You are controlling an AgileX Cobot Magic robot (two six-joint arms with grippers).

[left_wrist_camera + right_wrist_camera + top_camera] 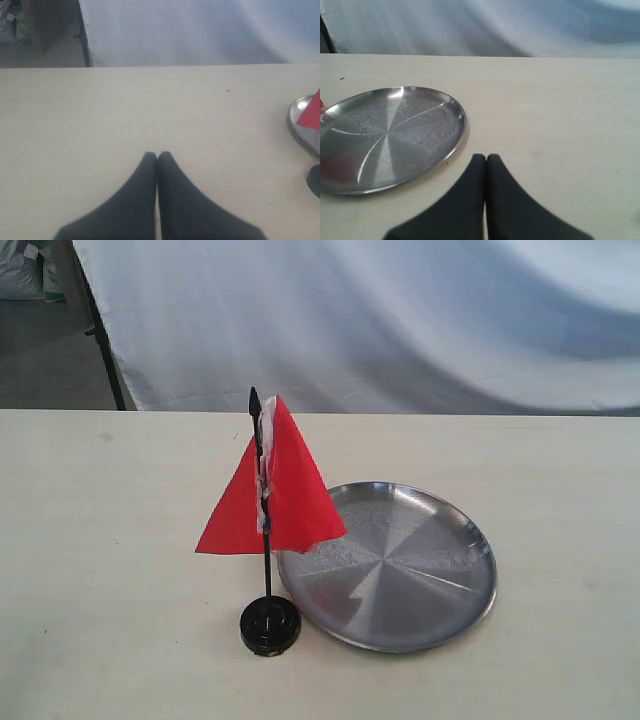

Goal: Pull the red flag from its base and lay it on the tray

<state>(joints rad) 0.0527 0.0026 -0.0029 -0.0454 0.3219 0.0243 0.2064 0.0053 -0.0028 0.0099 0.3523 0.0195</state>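
On my left wrist feed, the left gripper (157, 156) has its two dark fingers pressed tip to tip with nothing between them, poised over bare table (125, 110). The right gripper (486, 157) is the same on its own feed: fingers closed together, holding nothing, just beside the rim of the tray (390, 135).

Moving out from the left gripper, I see a red cloth corner, a slice of silver rim and a dark rounded edge at the border of that feed, well apart from the fingers.

In the exterior view the red flag (290, 490) stands planted in the base (269, 626). Its long axis is the thin black pole (266, 560), which runs close to vertical, pointed tip up and foot down in the middle of the puck. The cloth hangs down along the pole in a triangle, narrow at the top and spreading to both sides lower down, with the white strip bunched against the pole. Its lower right corner overlaps the tray's left rim from this camera. The base sits on the table just beside the tray's near left edge; I cannot tell whether they touch. A pale draped sheet (400, 320) hangs behind the table.
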